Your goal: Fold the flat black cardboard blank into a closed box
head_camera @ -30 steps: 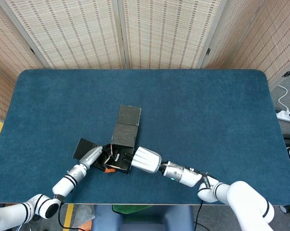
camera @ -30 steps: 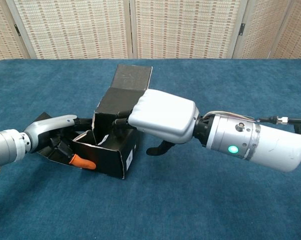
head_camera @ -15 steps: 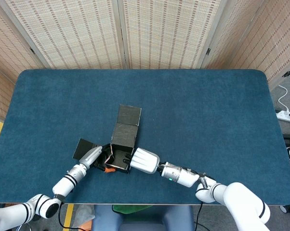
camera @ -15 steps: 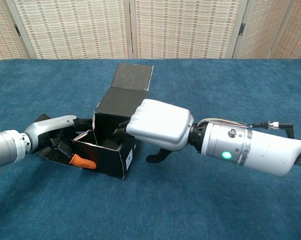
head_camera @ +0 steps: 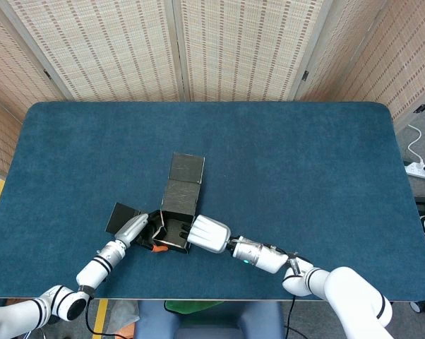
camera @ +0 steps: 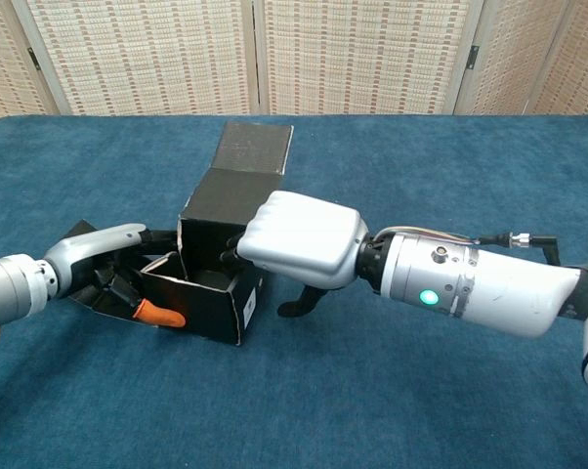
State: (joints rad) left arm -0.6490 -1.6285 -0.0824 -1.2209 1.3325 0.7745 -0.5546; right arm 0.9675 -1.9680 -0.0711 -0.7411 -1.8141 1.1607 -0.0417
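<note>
The right hand's fingers are curled over the box's right wall, tips hidden inside the cavity, so the wall looks gripped from above; the thumb hangs below, outside the wall. The left hand's fingers, one orange-tipped, are pressed against the left side, over a side flap lying flat on the table.

Compared with a second ago, the right hand has been drawn nearer and further left, lower over the opening, and the box has been nudged slightly left with it. The left hand has hardly been moved.

The box is half formed: walls are raised, the top is open, and the lid panel is laid back toward the far edge. It sits near the table's near edge, left of centre.

The shift suggests that the right wall is being squared up. The lid and left flap are still to be folded.
</note>
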